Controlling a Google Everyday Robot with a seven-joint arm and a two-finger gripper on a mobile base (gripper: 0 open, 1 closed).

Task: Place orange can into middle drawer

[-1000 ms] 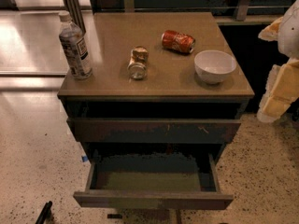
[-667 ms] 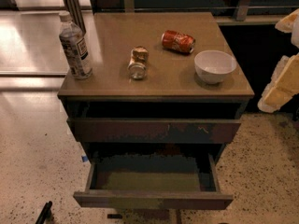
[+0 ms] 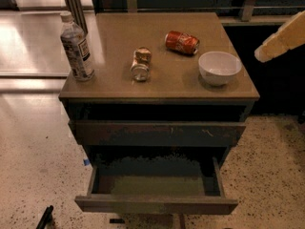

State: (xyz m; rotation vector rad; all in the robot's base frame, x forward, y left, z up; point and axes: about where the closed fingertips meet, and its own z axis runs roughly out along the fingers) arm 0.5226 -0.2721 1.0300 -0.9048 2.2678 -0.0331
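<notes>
The gripper is in the air at the right edge of the view, beyond the white bowl and apart from it. Only a pale part of it shows, so I cannot tell if the jaws are apart or together. It touches nothing on the tabletop. The orange can lies on its side near the middle of the tabletop, its silver end towards the camera, between the water bottle and the bowl. The middle drawer is pulled out below, with nothing visible inside.

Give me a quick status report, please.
Gripper at far right, off the cabinet. Orange can lying on top, untouched. Middle drawer open below. Nothing blocking.
</notes>
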